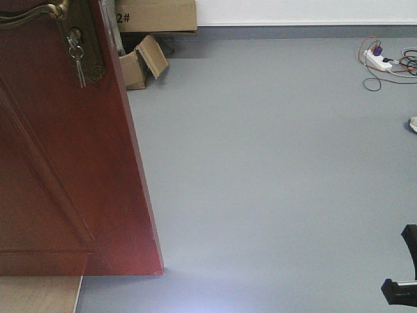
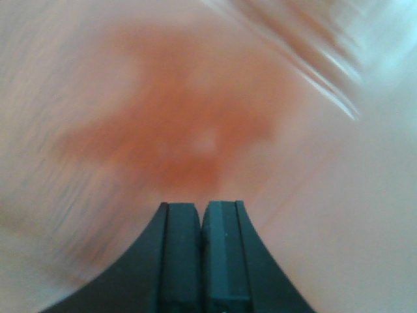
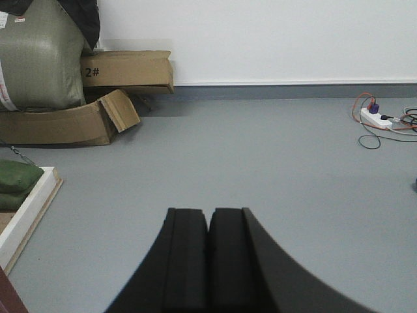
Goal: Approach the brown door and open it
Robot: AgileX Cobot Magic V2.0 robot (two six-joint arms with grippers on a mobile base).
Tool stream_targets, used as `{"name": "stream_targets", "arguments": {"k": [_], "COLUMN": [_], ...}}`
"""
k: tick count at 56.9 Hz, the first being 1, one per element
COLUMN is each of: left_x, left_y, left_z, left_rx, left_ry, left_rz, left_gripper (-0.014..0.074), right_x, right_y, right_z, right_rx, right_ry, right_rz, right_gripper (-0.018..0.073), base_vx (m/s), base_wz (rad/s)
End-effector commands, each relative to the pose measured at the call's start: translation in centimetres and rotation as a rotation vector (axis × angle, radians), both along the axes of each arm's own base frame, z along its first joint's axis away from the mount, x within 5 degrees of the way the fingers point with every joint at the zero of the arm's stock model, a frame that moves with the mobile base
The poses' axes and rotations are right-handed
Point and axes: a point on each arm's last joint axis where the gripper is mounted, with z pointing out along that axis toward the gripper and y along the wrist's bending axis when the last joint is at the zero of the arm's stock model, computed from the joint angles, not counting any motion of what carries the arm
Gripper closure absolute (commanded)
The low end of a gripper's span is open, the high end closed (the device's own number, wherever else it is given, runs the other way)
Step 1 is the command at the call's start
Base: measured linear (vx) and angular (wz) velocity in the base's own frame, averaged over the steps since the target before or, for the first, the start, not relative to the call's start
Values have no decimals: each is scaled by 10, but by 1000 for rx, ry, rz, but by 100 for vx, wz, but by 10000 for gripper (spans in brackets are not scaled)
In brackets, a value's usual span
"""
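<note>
The brown door (image 1: 65, 163) fills the left of the front view, its free edge slanting down to the grey floor. Its brass lever handle (image 1: 32, 16) sits at the top left, with keys (image 1: 77, 59) hanging from the lock below. In the left wrist view a blurred reddish-brown door surface (image 2: 195, 130) lies very close ahead of my left gripper (image 2: 202, 208), which is shut with nothing between its pads. My right gripper (image 3: 209, 214) is shut and empty, pointing over bare floor towards the far wall.
Cardboard boxes (image 1: 153, 16) and an open box (image 1: 143, 62) stand by the far wall behind the door. A green sack (image 3: 39, 59) and a white-edged board (image 3: 26, 208) lie left. A power strip with cables (image 1: 381, 62) lies far right. A black arm part (image 1: 404, 274) shows bottom right.
</note>
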Motion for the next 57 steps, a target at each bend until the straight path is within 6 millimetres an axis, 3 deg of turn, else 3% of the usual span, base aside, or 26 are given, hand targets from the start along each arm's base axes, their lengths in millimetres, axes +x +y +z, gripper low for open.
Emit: {"name": "stream_targets", "arguments": {"k": [1, 18, 33, 46, 57], "left_x": [-32, -89, -141, -190, -208], "left_y": [-10, -33, -37, -42, -44], "left_z": [15, -53, -139, -204, -257], "left_rx": [142, 448, 346, 529, 564], "left_ry": [-91, -122, -48, -98, -169], "left_rz": [106, 236, 205, 231, 252], "left_gripper": [603, 603, 603, 603, 603], "right_x": [1, 1, 1, 1, 1], "right_y": [-1, -1, -1, -1, -1], "right_z": [6, 6, 6, 6, 6], "right_rx": [-6, -6, -6, -6, -6], "right_ry": [-83, -83, -83, -83, -83], "right_rz": [-5, -5, -5, -5, -5], "right_gripper": [559, 559, 559, 559, 559], "base_vx": [0, 0, 0, 0, 0], "base_wz": [0, 0, 0, 0, 0]}}
